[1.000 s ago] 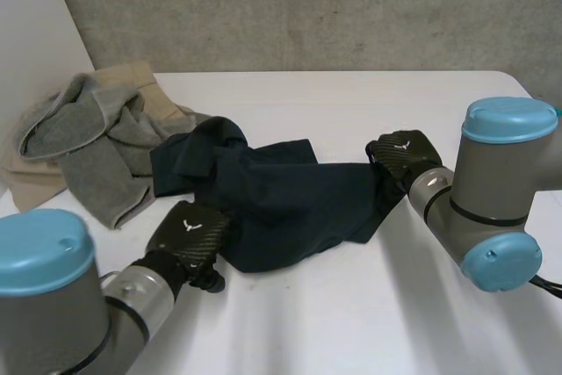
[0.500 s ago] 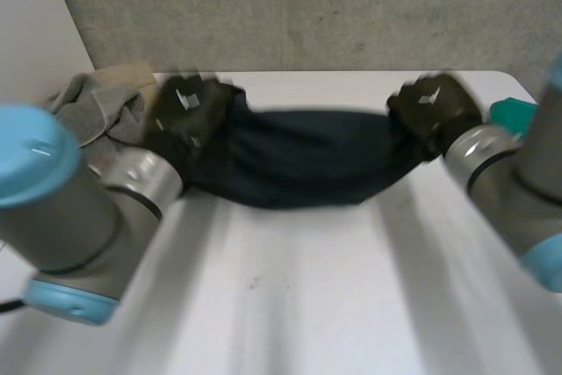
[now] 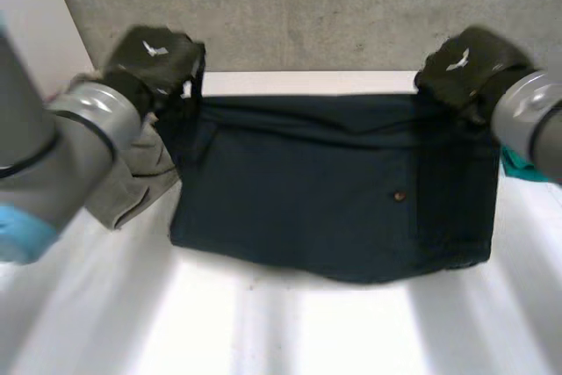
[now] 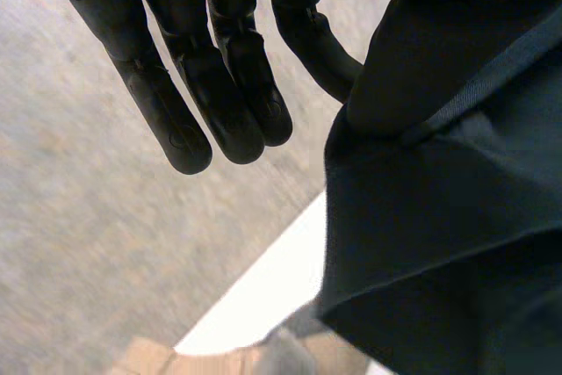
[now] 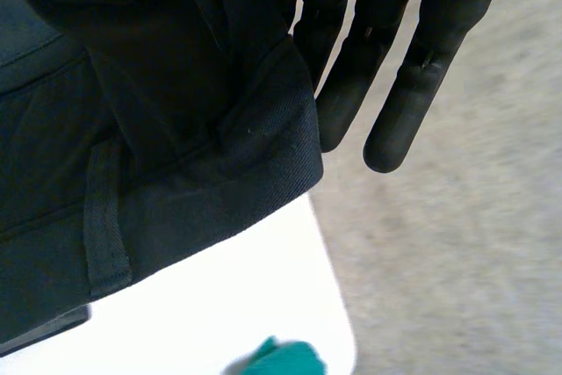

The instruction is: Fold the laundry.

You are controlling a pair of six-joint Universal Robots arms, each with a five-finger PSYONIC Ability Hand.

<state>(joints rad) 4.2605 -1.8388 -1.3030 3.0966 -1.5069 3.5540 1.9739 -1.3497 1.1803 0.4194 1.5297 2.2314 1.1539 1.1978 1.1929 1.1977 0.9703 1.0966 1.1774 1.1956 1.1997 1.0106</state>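
Navy garment (image 3: 325, 191) held spread.
Our left hand (image 3: 154, 54) and right hand (image 3: 465, 63) pinch its top corners; the right wrist view shows a teal cloth (image 5: 285, 359) nearby.

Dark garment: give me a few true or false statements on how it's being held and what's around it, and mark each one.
1. The dark garment lies in a crumpled heap. False: it hangs spread out between the two raised hands.
2. The left hand holds one upper corner of it and the right hand holds the other. True.
3. A grey cloth lies beside the garment on the robot's left. True.
4. A teal thing lies next to the grey cloth. False: the teal thing is on the opposite side, by the right arm.
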